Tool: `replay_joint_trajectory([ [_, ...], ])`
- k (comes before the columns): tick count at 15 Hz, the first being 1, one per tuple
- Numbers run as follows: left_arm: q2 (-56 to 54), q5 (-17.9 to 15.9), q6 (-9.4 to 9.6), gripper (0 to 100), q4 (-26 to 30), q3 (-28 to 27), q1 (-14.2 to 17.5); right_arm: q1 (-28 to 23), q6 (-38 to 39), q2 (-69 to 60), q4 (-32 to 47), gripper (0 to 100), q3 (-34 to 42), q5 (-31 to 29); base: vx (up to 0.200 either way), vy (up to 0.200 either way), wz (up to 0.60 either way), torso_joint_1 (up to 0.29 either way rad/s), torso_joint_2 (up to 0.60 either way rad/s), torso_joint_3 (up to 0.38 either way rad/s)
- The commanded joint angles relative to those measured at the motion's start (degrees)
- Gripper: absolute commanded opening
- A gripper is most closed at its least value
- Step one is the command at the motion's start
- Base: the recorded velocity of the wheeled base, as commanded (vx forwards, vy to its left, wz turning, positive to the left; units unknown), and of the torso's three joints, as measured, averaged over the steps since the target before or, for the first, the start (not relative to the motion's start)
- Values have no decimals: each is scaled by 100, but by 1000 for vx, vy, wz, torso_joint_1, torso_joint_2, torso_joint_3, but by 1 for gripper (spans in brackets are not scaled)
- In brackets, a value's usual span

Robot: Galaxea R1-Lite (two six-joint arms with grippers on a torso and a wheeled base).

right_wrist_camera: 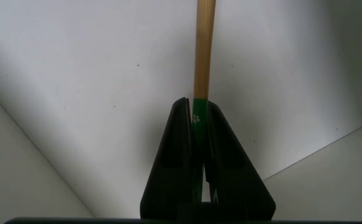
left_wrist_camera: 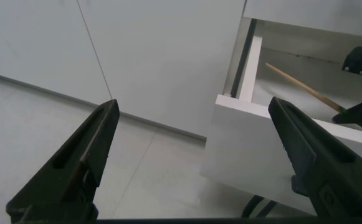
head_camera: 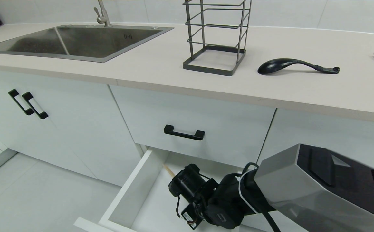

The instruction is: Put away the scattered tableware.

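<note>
My right gripper (right_wrist_camera: 197,104) clenched on a green-tipped chopstick (right_wrist_camera: 204,50) in the open drawer (head_camera: 132,193) at six o'clock, my left gripper (left_wrist_camera: 193,107) agape.

Likely wooden chopstick (right_wrist_camera: 204,50), glossy spoon (head_camera: 271,67), metal sink (head_camera: 93,40)

From the head we look forward and down over the worktop (head_camera: 148,74) to the open drawer (head_camera: 132,193) at the lower centre of the frame. Our left wrist camera, low near the floor (left_wrist_camera: 31,118), faces that same drawer from outside. Our right wrist camera looks close along the chopstick (right_wrist_camera: 204,43) at the drawer's white inside.
</note>
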Motion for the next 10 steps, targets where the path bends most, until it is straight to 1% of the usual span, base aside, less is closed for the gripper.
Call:
replay_joint_trajectory([
  [1,0,3,-4,100,-4,0,-4,-11,-1,155,-1,0,-73,1,0,0,0,0,0,0],
  [5,0,3,-4,100,-4,0,4,-29,-1,401,-19,0,-345,1,0,0,0,0,0,0],
  [10,0,3,-4,100,-4,0,4,-37,-1,533,-1,0,-459,1,0,0,0,0,0,0],
])
